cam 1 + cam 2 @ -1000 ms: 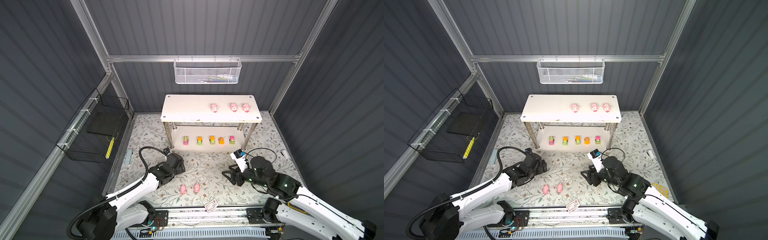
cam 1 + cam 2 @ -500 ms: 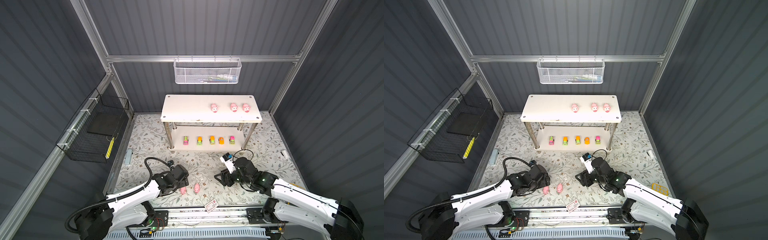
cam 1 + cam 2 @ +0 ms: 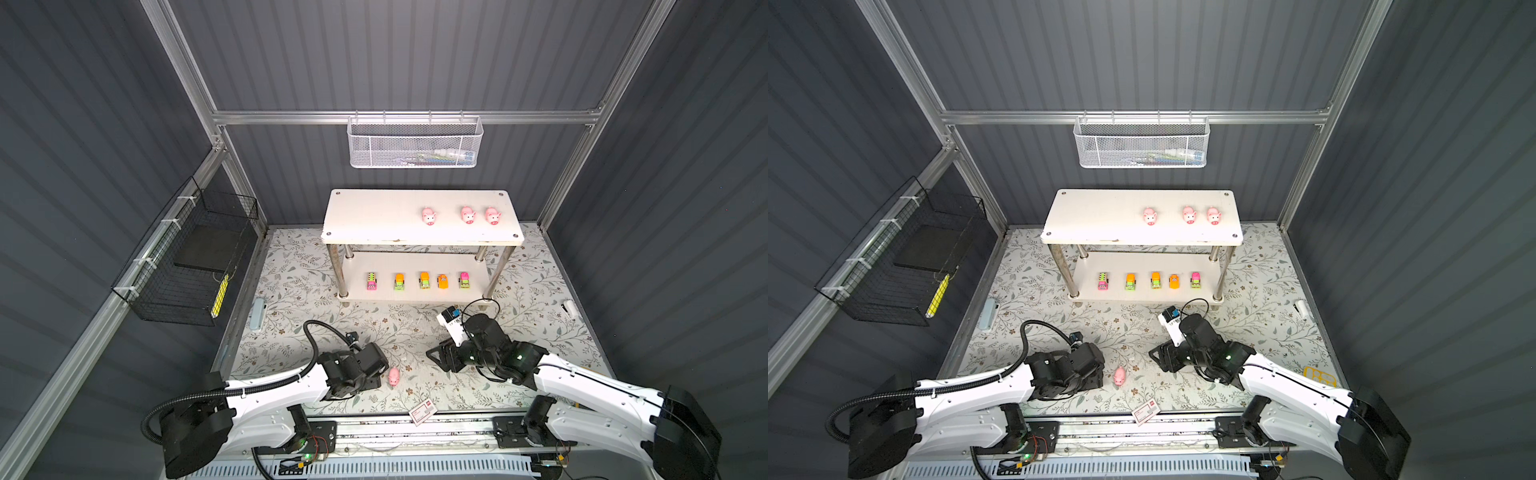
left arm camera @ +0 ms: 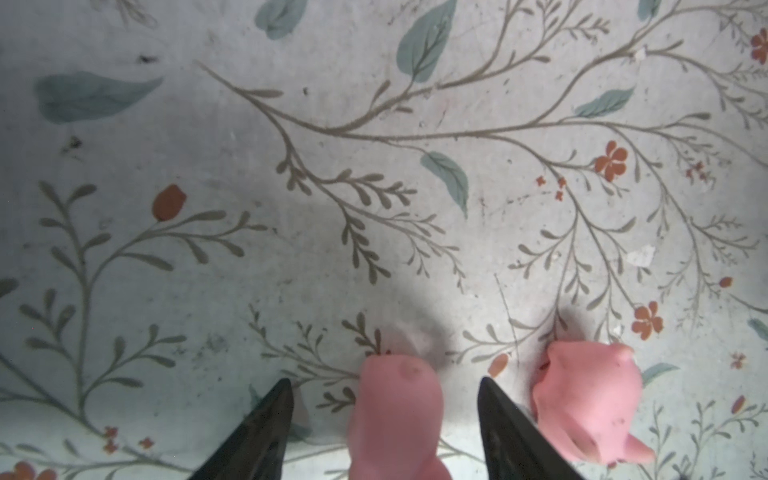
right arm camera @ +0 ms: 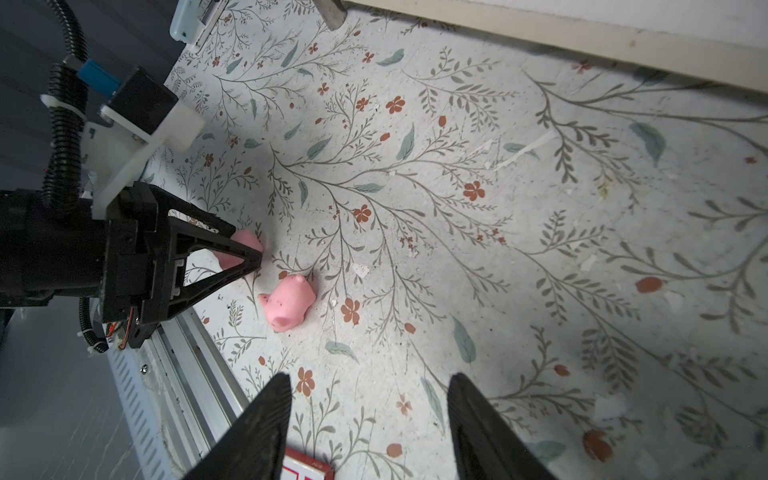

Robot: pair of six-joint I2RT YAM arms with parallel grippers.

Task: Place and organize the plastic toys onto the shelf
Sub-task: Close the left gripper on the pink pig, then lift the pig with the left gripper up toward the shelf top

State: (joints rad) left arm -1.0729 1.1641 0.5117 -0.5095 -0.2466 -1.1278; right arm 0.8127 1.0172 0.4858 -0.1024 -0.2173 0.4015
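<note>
Two pink pigs lie on the floral mat near the front. My left gripper (image 4: 384, 386) is down over one pig (image 4: 395, 415), open, a finger on each side with a gap showing. In both top views that pig is hidden under the left gripper (image 3: 365, 374). The other pig (image 4: 590, 407) (image 3: 393, 376) (image 5: 289, 305) lies just outside one finger. My right gripper (image 5: 370, 378) (image 3: 436, 357) hovers open and empty to the right of this pig. The shelf (image 3: 374, 216) holds three pigs (image 3: 468, 215) on its top board and several cars (image 3: 424, 280) below.
A red-and-white card (image 3: 423, 412) lies at the front edge, close under the right gripper. On the back wall hangs a white mesh basket (image 3: 413, 143), and on the left wall a black wire basket (image 3: 187, 257). Small objects lie at the mat's left edge (image 3: 257, 313) and right edge (image 3: 569, 308).
My left gripper has moved toward the front and come down over one pig, its jaws narrowing. The right gripper shifted left toward the pigs, then held still.
</note>
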